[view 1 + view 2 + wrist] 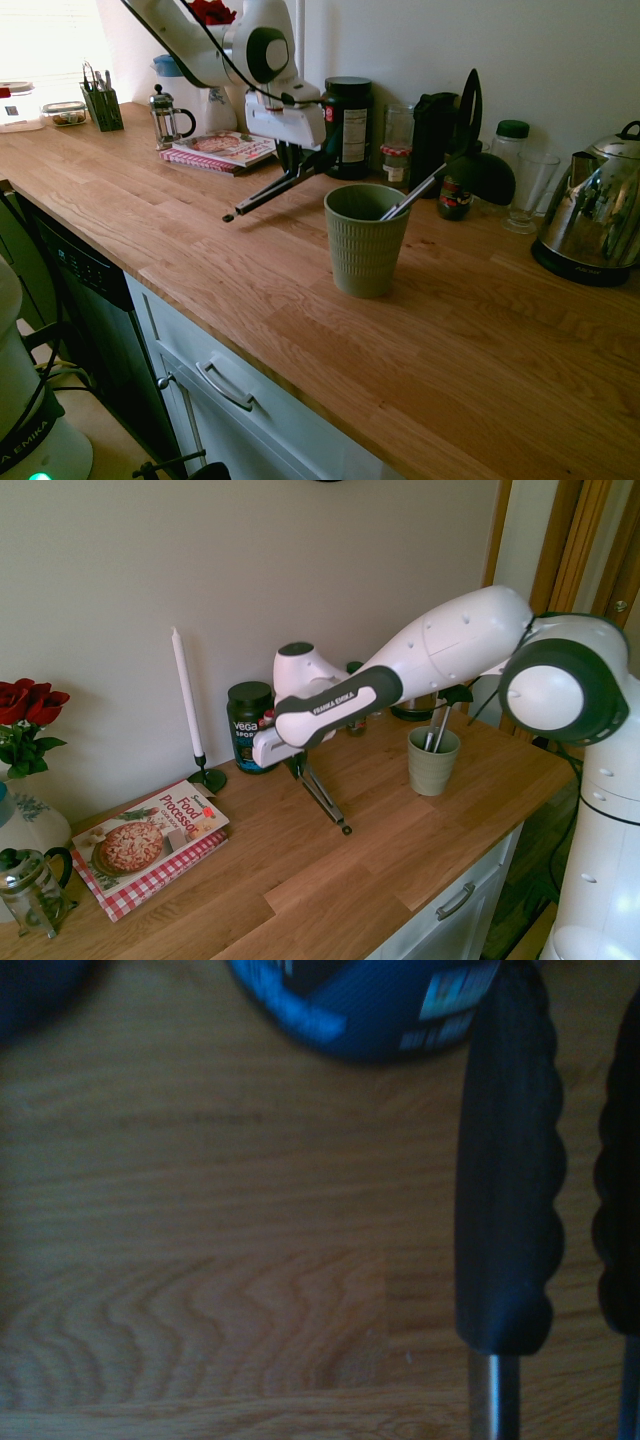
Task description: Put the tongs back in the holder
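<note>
- I had the gripper [290, 168] closed in a narrow grip on the tongs [266, 196], and it held them by their dark tips.
- The tongs were over the wooden counter [250, 275], between the cookbooks [150, 845] and the green cup [366, 245]; they were outside this cup, which is their holder.
- They were slanted, with the black hinge end pointing away from the wall; I could not tell if any part touched the wood.
- In the wrist view I saw their two dark tips with wavy edges, apart from each other.
- The green cup was upright, and the black ladle [482, 176] leaned in it with its silver handle inside.
- A black tub [350, 120] stood behind the tongs, near the wall.
- The white candle [187, 695] stood in its dark base just beside the cookbooks.
- In the first exterior view, I saw the metal kettle [596, 215] on the other side of the cup from the tongs.
</note>
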You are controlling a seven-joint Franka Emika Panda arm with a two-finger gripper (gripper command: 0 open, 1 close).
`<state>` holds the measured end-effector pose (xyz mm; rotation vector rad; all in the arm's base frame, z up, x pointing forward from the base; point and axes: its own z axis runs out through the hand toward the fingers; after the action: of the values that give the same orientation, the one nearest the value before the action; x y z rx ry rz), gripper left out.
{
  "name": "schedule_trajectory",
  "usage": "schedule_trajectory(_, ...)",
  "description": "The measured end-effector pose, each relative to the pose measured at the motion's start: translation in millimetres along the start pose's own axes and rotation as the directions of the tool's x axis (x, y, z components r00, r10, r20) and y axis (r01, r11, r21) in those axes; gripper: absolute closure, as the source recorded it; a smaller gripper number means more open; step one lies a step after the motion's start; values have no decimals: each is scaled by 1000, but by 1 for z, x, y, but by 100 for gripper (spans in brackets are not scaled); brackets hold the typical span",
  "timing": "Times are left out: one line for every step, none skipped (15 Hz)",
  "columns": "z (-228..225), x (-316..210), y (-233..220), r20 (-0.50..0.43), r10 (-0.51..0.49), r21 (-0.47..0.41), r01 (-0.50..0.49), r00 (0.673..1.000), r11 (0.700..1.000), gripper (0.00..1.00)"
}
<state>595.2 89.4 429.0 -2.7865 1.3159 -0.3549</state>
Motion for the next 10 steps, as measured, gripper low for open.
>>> schedule_trajectory(-32, 3, 1, -20, 3, 26, -3, 1000, 1000, 100)
schedule_trajectory(-62, 4, 5, -39, 6, 50, -4, 999, 999, 100)
schedule_trajectory(-90, 6, 10, -75, 8, 69, -3, 997, 998, 100)
schedule_trajectory(-116, 10, 17, -137, 19, 82, -8, 990, 997, 100)
schedule_trajectory(-139, 15, 24, -207, 34, 87, -16, 978, 996, 100)
schedule_trajectory(-159, 21, 34, -273, 46, 84, -24, 961, 996, 100)
schedule_trajectory(-176, 26, 44, -340, 60, 75, -36, 939, 997, 100)
schedule_trajectory(-191, 32, 55, -401, 75, 68, -52, 913, 996, 100)
schedule_trajectory(-202, 37, 65, -455, 97, 66, -76, 885, 995, 100)
schedule_trajectory(-209, 45, 78, -505, 128, 66, -110, 854, 992, 100)
